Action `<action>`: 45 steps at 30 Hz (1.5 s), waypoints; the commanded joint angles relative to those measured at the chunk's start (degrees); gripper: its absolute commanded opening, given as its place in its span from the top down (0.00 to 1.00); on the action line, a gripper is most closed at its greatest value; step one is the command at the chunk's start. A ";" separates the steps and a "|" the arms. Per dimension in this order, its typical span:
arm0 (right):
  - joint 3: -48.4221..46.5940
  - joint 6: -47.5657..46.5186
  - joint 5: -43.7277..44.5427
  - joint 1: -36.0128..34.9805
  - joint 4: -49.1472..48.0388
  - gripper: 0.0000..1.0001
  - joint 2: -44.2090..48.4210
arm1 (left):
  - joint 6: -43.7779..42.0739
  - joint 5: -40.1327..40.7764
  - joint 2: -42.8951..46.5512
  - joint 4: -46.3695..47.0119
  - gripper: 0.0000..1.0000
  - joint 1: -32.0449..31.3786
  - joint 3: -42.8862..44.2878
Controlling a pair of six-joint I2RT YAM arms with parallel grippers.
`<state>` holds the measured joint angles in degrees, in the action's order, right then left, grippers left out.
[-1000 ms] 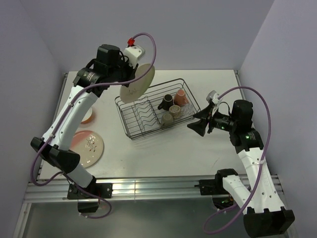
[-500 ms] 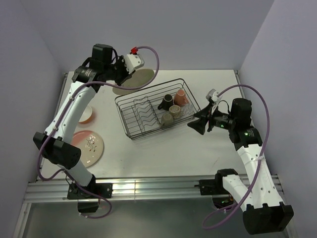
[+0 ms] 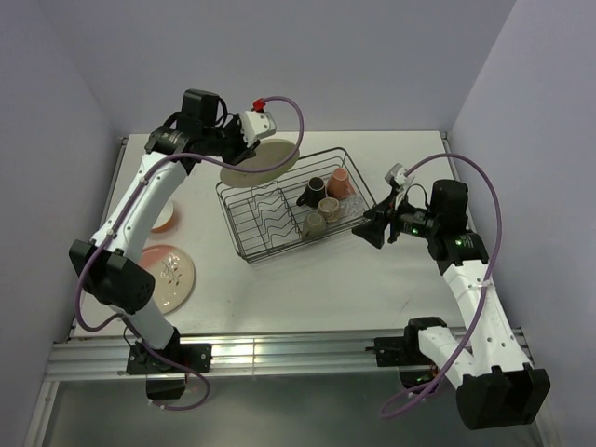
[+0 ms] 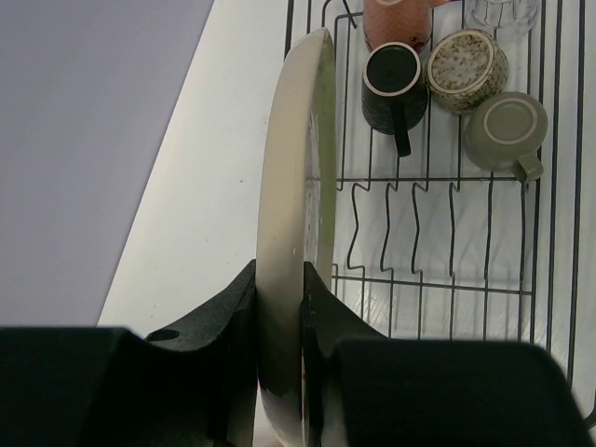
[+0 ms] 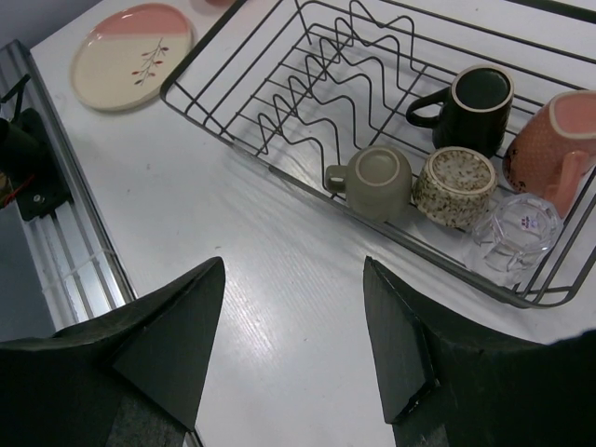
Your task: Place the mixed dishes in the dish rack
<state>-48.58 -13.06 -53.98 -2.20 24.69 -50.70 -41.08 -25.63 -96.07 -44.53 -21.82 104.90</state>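
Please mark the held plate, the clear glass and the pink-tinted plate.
held plate [image 4: 282, 233]: left wrist view, rim.
clear glass [image 5: 513, 235]: right wrist view, middle.
pink-tinted plate [image 5: 132, 58]: right wrist view, centre.

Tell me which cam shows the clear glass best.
Right wrist: the clear glass shows whole and close, in a corner of the dish rack, next to the speckled mug. Left wrist cuts it off at the frame's top edge. Top external has it tiny and hard to make out among the wires.

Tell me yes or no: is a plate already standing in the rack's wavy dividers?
No, the wavy dividers hold nothing; the left gripper grips the cream plate.
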 commanded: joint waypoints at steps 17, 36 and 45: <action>0.85 0.31 0.45 0.53 -4.56 0.31 -1.86 | -1.11 -4.35 -3.68 10.17 1.00 0.03 0.13; 2.96 0.32 0.80 0.53 -5.70 0.31 -1.77 | 4.87 -1.53 -3.60 22.12 0.87 0.03 -12.00; 3.49 0.40 0.98 0.53 -5.88 0.31 -1.25 | 8.12 -0.48 -2.55 24.49 0.45 0.03 -13.76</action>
<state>-45.34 -12.86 -53.08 -2.04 20.95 -52.75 -34.92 -25.50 -102.45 -24.60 -21.69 91.50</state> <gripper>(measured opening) 0.686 0.501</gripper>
